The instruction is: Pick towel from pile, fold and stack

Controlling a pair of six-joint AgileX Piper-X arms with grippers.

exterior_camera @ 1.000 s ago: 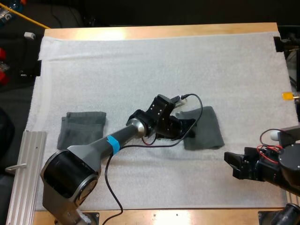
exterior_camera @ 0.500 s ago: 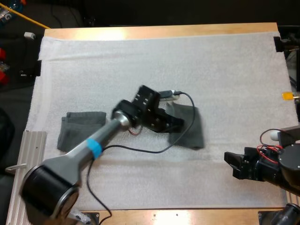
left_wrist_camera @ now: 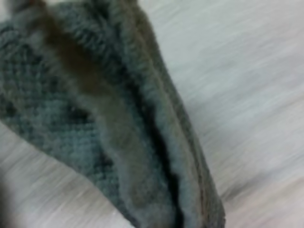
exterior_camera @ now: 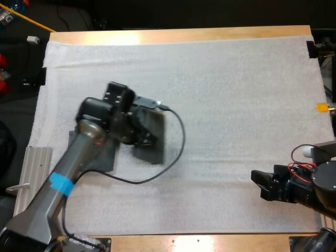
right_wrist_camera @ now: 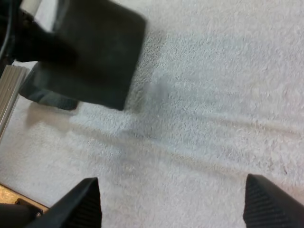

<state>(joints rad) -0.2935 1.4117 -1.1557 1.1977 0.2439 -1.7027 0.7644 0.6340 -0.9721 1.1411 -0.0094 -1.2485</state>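
Swung left across the mat (exterior_camera: 236, 94) since a second ago, the left gripper (exterior_camera: 140, 137) now carries the folded towel (exterior_camera: 156, 142) from right of centre to the left side. There it hangs at the right edge of the stack (exterior_camera: 108, 159). The left gripper pinches the towel at its left side. The towel's long axis runs from the far side of the table towards the near side, leaning slightly, with its short edges facing far and near. In the left wrist view the towel (left_wrist_camera: 118, 133) shows its layered fold edge-on above the mat. From the right wrist view it (right_wrist_camera: 102, 59) sits dark and flat over the stack (right_wrist_camera: 47, 97), overlapping it. The right gripper (exterior_camera: 256, 184) stays high over the mat's near right corner, well apart from the towel, its fingers (right_wrist_camera: 85, 204) spread and touching nothing.
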